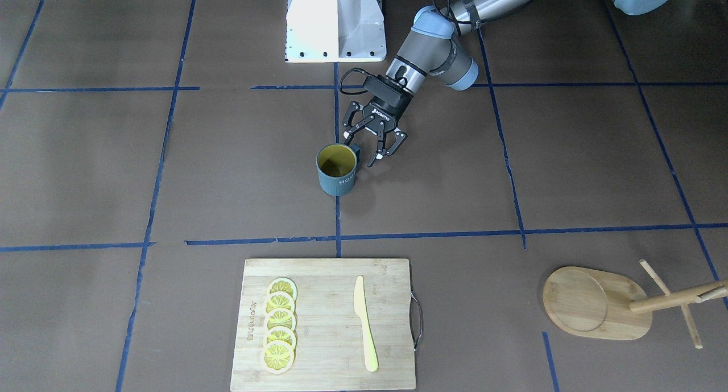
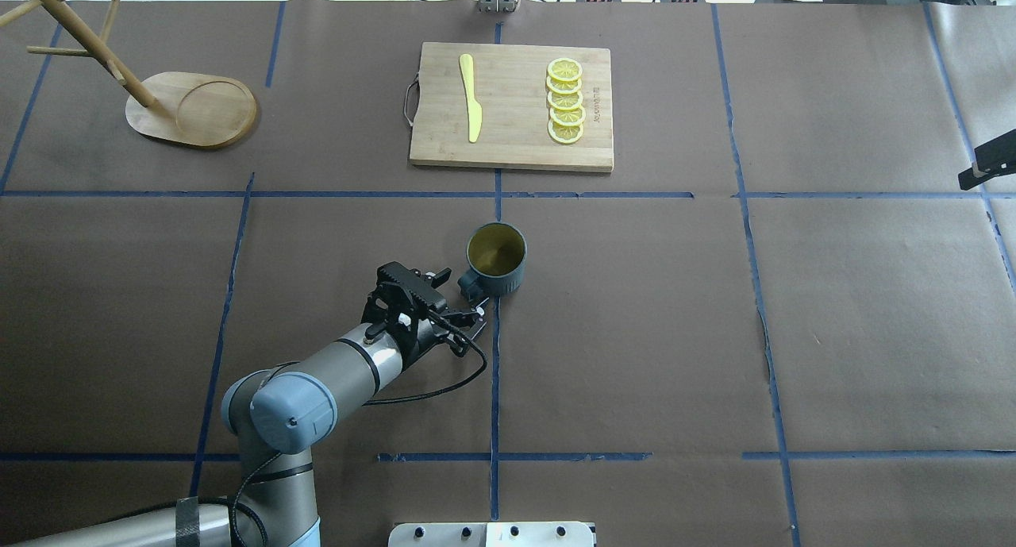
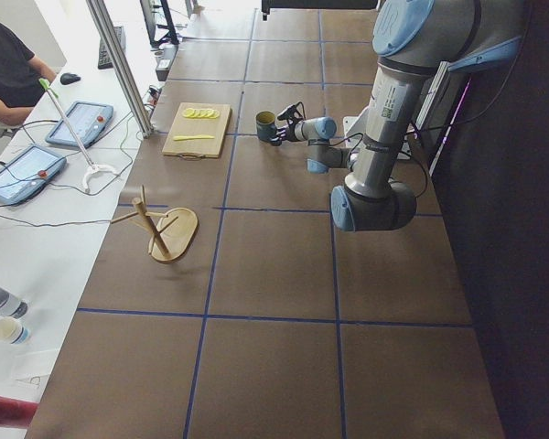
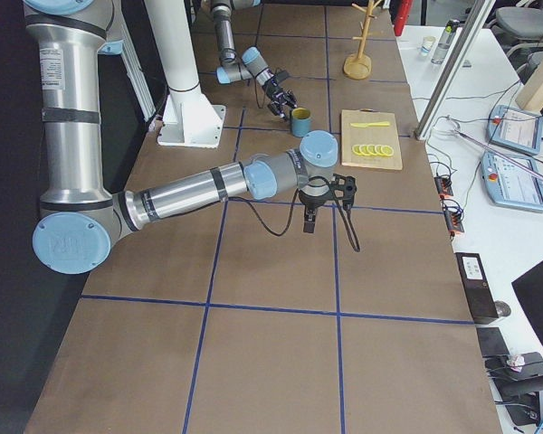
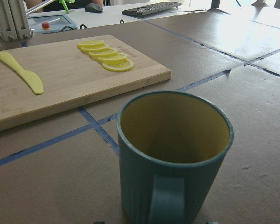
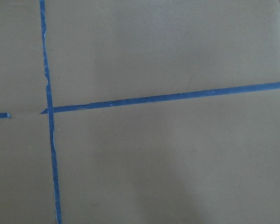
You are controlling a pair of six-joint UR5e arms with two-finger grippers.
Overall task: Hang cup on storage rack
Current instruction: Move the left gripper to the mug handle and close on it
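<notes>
One cup [image 2: 496,249] stands upright mid-table; in the overhead view the rack [image 2: 190,110] sits well apart at its 10 o'clock. The left gripper [image 2: 468,295], fingers spread, straddles the handle at 7 o'clock. The right gripper [image 4: 309,217] hangs elsewhere, fully open.

Upright cup [image 5: 173,154] stood on brown table [image 5: 252,121], handle [image 5: 167,200] toward camera; behind it, cutting board [image 5: 70,77] held overlapping lemon slices [image 5: 108,54] and yellow knife [image 5: 23,74], well apart.
</notes>
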